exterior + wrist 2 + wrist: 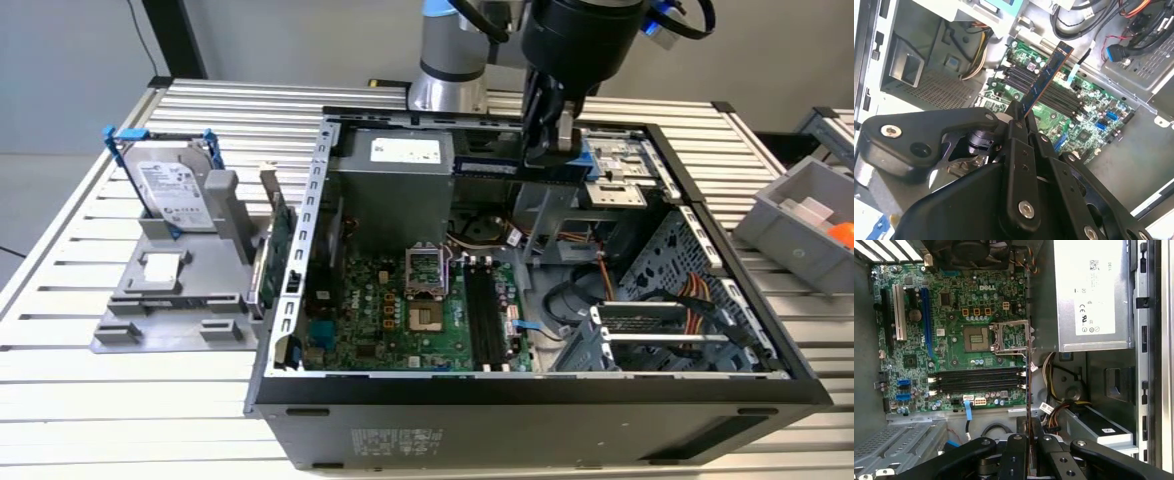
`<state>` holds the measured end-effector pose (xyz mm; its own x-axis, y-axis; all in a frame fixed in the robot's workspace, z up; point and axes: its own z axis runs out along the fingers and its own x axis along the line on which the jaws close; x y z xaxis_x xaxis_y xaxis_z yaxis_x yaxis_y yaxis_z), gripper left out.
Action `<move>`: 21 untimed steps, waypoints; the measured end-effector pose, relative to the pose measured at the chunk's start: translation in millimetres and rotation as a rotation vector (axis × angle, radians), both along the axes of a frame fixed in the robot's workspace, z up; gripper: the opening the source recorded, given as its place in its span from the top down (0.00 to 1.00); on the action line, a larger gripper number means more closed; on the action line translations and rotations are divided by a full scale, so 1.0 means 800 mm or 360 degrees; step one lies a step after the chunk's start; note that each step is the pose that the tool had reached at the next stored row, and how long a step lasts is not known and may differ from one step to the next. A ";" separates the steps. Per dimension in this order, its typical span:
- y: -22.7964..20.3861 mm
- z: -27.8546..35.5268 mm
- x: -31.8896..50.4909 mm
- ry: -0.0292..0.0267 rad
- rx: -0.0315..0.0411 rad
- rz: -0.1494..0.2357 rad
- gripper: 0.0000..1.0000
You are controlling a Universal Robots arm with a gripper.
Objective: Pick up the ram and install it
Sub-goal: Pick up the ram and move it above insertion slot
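One ram stick clamped in the gripper, hanging over the open computer case, beside the power supply, not seated.

We are clamping the ram edge-on between the fingers of our gripper, hanging over the open case. In the case we are seeing the green motherboard, the black memory slots running beside the processor socket, and the grey power supply flanking the board.
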<state>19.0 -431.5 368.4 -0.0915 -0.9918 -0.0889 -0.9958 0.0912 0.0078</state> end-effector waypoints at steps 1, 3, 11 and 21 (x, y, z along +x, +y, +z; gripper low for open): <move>0.0000 0.0000 0.000 0.00001 0.0000 -0.0016 1.00; 0.0000 0.0000 0.000 0.00001 0.0000 -0.0044 1.00; -0.0001 0.0000 0.000 0.00001 0.0000 -0.0186 1.00; -0.0007 0.0001 0.002 0.00002 0.0000 -0.0287 1.00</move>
<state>20.3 -432.1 368.4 -0.2682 -0.9593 -0.0887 -0.9632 0.2686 0.0079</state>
